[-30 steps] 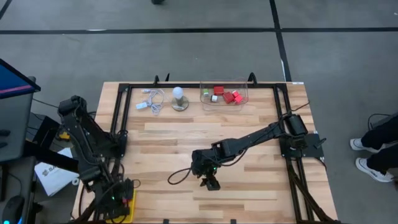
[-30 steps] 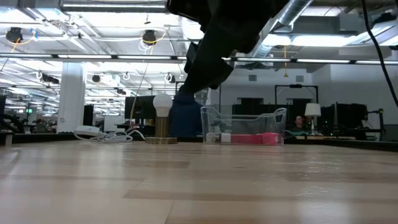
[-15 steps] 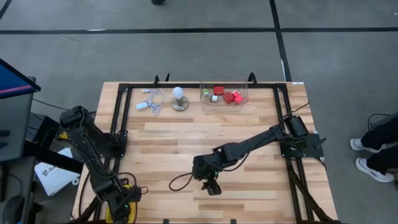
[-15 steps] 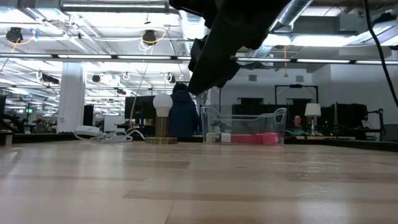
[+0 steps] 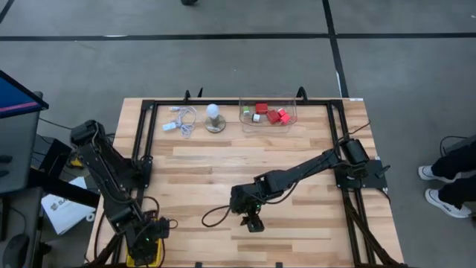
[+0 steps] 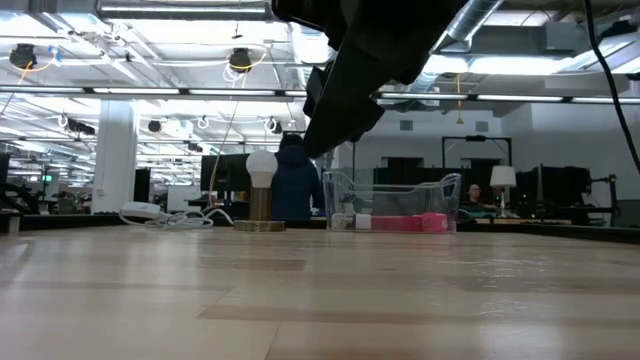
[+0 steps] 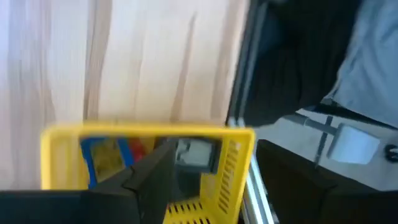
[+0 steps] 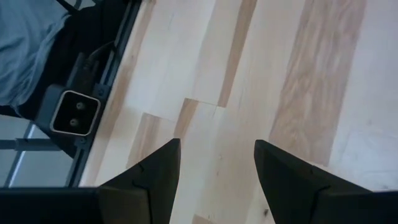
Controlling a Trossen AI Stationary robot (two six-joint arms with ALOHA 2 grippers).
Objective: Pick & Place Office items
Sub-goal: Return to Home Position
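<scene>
My left gripper [image 5: 149, 240] hangs open over a yellow bin [image 5: 156, 254] at the table's near left corner. In the left wrist view its fingers [image 7: 155, 177] stand above the yellow bin [image 7: 149, 132], which holds a blue block [image 7: 102, 155], a red block [image 7: 140, 148] and a black block [image 7: 196, 152] with a pale grey face. My right gripper [image 5: 253, 222] is open above bare wood near the table's middle, with nothing between its fingers [image 8: 158, 171]. More office items, red blocks [image 5: 279, 116] with white and green ones, lie in a clear bin [image 5: 242, 112] at the far edge.
A white bulb on a round base [image 5: 214, 117] and a coiled white cable [image 5: 182, 119] sit at the far edge, left of the clear bin [image 6: 395, 200]. A black frame [image 5: 141, 141] runs round the tabletop. A loose black cable [image 5: 216, 214] trails from the right arm.
My left gripper has shifted a little over the yellow bin at the near left corner and sunk slightly.
</scene>
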